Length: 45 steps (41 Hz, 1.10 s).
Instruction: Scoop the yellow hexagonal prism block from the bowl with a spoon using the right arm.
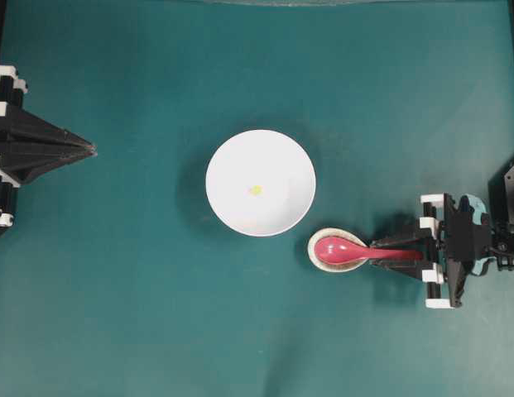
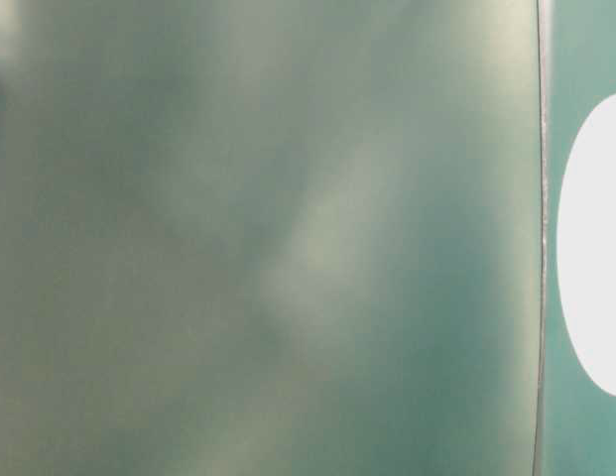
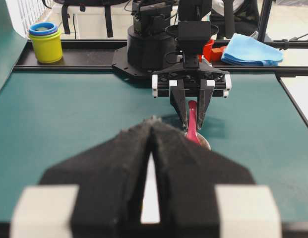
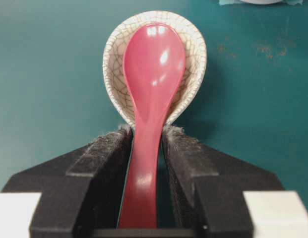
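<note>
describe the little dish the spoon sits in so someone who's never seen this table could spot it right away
Start at the large white bowl in the middle of the green table; just off its lower-right rim in the overhead view sits a small oval spoon rest. It is off-white with fine crackle lines, unlike the plain glossy bowl, and it cradles the scoop of the red-pink spoon, whose handle lies between the right pincer's fingers.
</note>
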Available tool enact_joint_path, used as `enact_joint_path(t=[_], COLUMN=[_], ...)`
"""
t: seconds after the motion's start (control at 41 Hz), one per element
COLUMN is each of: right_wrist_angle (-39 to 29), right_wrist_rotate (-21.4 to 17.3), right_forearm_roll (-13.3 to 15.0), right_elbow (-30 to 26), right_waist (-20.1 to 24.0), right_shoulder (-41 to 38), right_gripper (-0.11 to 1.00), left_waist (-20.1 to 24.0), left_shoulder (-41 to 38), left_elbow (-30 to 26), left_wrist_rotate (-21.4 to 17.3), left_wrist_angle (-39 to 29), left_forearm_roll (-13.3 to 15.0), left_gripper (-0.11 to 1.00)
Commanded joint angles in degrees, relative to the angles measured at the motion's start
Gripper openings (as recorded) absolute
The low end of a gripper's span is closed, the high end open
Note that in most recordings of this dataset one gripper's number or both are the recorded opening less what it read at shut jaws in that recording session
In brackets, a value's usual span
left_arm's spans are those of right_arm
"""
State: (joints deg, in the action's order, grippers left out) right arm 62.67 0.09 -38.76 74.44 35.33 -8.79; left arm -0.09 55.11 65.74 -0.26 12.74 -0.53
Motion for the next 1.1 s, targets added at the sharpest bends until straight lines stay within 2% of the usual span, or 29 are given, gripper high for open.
enact_joint_path(t=[0.0,0.804,1.073], right_wrist_angle=[0.70,1.23,1.05], right_wrist_rotate=[0.09,0.35,0.35], right_forearm_roll=[-0.09,0.00,0.00], right_elbow=[-0.35,-0.44,-0.62], right_waist=[0.26,0.26,0.18], right_shoulder=[1.41,1.49,2.46], right_gripper=[0.39,0.38,0.25], left_waist=[0.09,0.09,0.09], left_shoulder=[-0.44,-0.44,-0.44], left_elbow=[-1.14,-1.14,-1.14], left_wrist_rotate=[0.09,0.35,0.35], left_wrist_angle=[0.26,0.35,0.35], left_forearm_roll=[-0.18,-0.18,-0.18], left_gripper=[0.04,0.04,0.04])
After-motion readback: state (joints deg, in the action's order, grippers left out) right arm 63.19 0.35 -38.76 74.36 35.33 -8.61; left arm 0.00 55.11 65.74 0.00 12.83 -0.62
